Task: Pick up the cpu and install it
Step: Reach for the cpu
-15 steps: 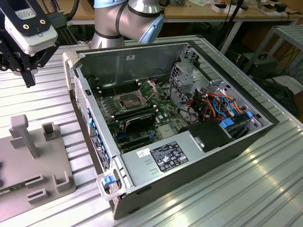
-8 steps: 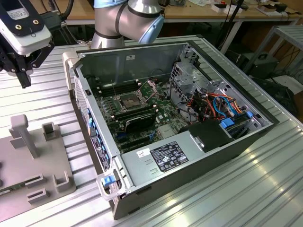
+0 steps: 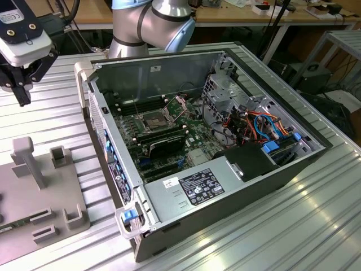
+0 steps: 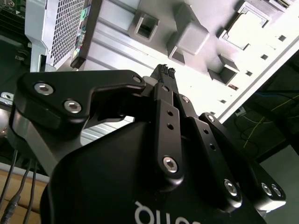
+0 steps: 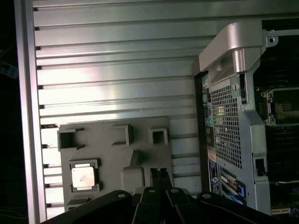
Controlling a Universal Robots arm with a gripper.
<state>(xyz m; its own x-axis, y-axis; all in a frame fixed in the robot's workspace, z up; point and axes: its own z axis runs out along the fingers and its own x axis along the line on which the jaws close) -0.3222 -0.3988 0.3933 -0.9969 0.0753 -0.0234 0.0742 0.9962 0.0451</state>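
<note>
Over the flat grey plastic parts tray [image 5: 140,133] on the ribbed aluminium table [image 5: 117,60], my black two-fingered gripper [image 5: 159,172] hangs clenched on nothing. In both wrist views its fingertips [image 4: 161,71] look pressed together, though the angle is steep, so I say that with some caution. The small flat square cpu [image 5: 84,177], with its dull silver-grey metal top, lies in a square recess of that tray, apart from my fingertips, and the tray's upright grey post [image 5: 134,161] stands between them. Just beside the tray stands the open grey metal computer case [image 3: 225,186]. In the exterior view its green motherboard [image 3: 197,132] carries the dark square socket [image 3: 153,119] with a metal frame, well apart from my gripper at the exterior view's left.
</note>
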